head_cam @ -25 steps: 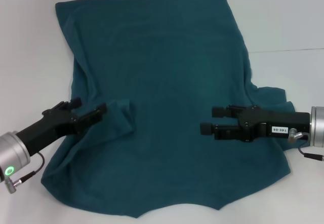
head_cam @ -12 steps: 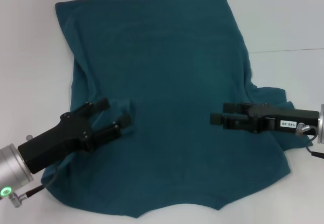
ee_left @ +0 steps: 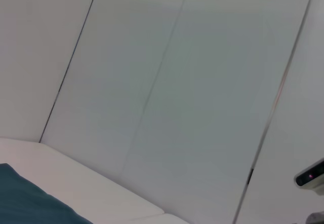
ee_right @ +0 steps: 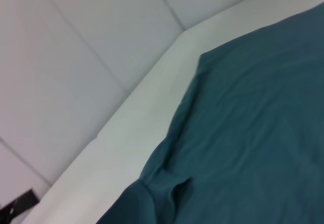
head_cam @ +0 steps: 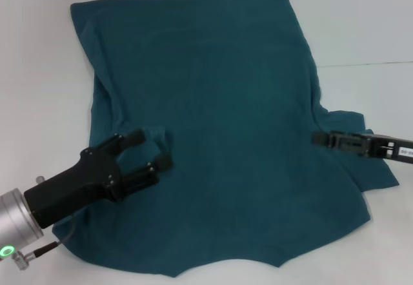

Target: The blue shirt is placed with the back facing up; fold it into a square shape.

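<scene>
Blue shirt (head_cam: 213,137) spread flat on the white tabletop (head_cam: 39,72), filling the middle. Left gripper (head_cam: 147,153) over the folded-in sleeve at 8 o'clock, fingers wide apart, holding nothing. Right gripper (head_cam: 321,139) near the sleeve at 3 o'clock; how far apart its fingers are, cannot tell. Probably soft, light and floppy, not slippery, not easy to break. Best to pinch at an edge or sleeve, since loose cloth will sag and bunch up.
</scene>
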Controlling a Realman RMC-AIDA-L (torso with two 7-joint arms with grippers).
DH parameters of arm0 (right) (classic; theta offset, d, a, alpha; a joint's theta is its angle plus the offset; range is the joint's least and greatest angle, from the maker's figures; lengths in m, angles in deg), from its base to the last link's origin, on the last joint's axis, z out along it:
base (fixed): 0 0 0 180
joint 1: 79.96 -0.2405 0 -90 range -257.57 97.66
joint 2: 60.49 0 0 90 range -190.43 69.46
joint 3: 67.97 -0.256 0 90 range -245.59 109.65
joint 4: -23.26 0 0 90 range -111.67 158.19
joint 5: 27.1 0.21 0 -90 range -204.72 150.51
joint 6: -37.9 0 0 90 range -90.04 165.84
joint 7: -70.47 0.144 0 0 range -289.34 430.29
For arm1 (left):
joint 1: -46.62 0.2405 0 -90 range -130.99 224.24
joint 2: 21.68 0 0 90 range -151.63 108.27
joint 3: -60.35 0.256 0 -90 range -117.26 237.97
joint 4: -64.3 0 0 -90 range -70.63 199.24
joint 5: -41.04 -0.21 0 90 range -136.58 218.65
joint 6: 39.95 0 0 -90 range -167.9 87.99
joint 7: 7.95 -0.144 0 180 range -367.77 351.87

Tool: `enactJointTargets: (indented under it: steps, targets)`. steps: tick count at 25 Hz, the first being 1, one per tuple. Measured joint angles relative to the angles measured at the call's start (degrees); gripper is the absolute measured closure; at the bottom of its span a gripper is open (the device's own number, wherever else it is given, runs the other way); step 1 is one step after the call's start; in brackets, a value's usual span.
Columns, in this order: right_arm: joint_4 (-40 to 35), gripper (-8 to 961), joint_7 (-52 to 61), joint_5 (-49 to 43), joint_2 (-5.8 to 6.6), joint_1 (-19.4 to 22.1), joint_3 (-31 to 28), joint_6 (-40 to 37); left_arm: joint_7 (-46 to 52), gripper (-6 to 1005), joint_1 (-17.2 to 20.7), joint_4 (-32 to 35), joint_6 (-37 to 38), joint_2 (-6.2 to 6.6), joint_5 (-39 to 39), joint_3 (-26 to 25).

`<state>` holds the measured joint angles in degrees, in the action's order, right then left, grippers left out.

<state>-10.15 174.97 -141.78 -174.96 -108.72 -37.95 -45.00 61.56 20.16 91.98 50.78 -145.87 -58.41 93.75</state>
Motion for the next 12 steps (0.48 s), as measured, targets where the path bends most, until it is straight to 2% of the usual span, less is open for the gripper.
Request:
enactJointTargets:
  steps: [12]
  targets:
    - [-0.02,117,12.82,-1.81,2.83,1.99,-1.27,5.63,-0.13,93,-0.65,0.05,0.11,-0.1,-0.85,2.55]
